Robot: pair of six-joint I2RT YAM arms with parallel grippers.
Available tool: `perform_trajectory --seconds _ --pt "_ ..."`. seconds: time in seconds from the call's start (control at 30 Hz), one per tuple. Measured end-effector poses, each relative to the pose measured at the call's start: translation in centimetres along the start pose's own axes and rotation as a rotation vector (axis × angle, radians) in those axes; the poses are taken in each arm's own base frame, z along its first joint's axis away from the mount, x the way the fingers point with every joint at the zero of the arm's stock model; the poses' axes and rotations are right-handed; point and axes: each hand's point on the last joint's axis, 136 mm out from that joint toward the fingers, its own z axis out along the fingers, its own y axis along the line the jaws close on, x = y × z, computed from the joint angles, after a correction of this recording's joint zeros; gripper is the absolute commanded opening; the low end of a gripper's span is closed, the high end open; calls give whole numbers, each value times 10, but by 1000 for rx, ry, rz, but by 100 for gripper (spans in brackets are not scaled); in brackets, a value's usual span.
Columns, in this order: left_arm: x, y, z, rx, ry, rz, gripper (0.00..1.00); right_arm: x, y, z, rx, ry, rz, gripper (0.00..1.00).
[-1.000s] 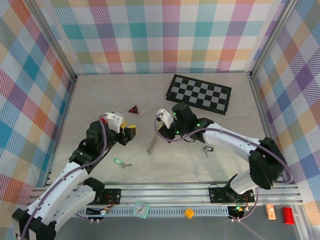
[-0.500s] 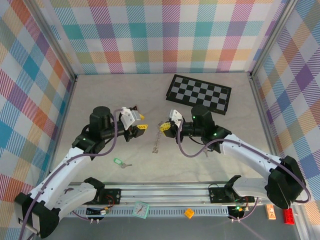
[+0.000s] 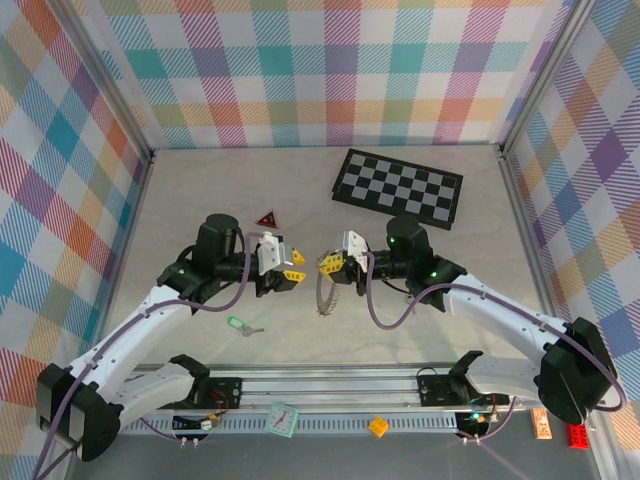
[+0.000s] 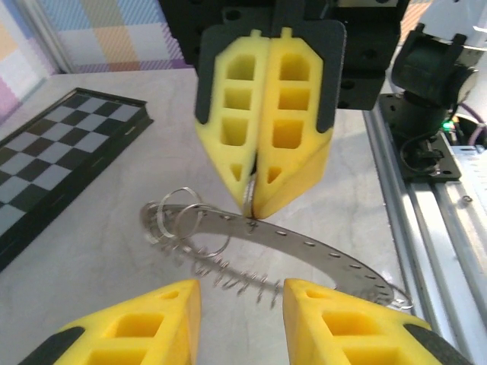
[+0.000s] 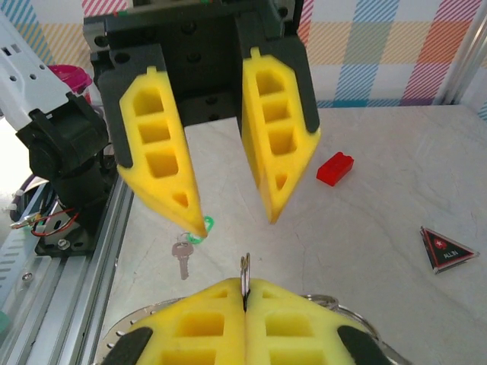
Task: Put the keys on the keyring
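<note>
Grey metal with a toothed rim marks the keyring (image 3: 323, 295) in the top view. You see it nearly edge-on, hanging from the right hand (image 3: 330, 263), whose yellow tips are pressed together on its upper rim. The left hand (image 3: 291, 273) faces it at mid-table, close to the right hand but apart from it, its fingers partly spread and empty. The green-tag key (image 3: 238, 324) lies flat on the table (image 3: 200, 190), nearer the arm bases and well apart from the keyring. A red triangle (image 3: 266, 219) lies beyond the left hand. A chessboard (image 3: 398, 188) lies toward the far right.

Left wrist view. Your left hand (image 4: 242, 295) enters from the bottom edge, with a moderate gap between its two foam fingers (image 4: 152, 327) and nothing in that gap. Opposite, the right hand (image 4: 253, 204) points down with its fingers joined, pinching the keyring (image 4: 304, 243). The keyring runs as a flat perforated band from left to lower right. Thin wire loops (image 4: 179, 220) sit at its left end. The chessboard (image 4: 61, 152) lies at the left.

Right wrist view. Your right hand (image 5: 244, 293) fills the bottom edge with its fingers clamped, and the thin edge of the keyring (image 5: 245, 268) stands up from the seam between them. The left hand (image 5: 236, 220) hangs opposite, fingers parted, gripping nothing. The key (image 5: 181, 258) lies on the table just past one fingertip of the left hand, with its green tag peeking out beside that tip. A red brick (image 5: 335, 169) and the triangle (image 5: 447, 249) lie to the right.
</note>
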Motion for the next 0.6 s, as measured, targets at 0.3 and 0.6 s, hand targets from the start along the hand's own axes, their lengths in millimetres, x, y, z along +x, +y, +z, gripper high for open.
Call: perform_trajectory --seconds 0.3,0.6 --pt "7 -12 15 83 7 -19 29 -2 6 6 -30 -11 -15 0" --pt "3 -11 17 82 -7 -11 22 6 9 12 -53 6 -15 0"
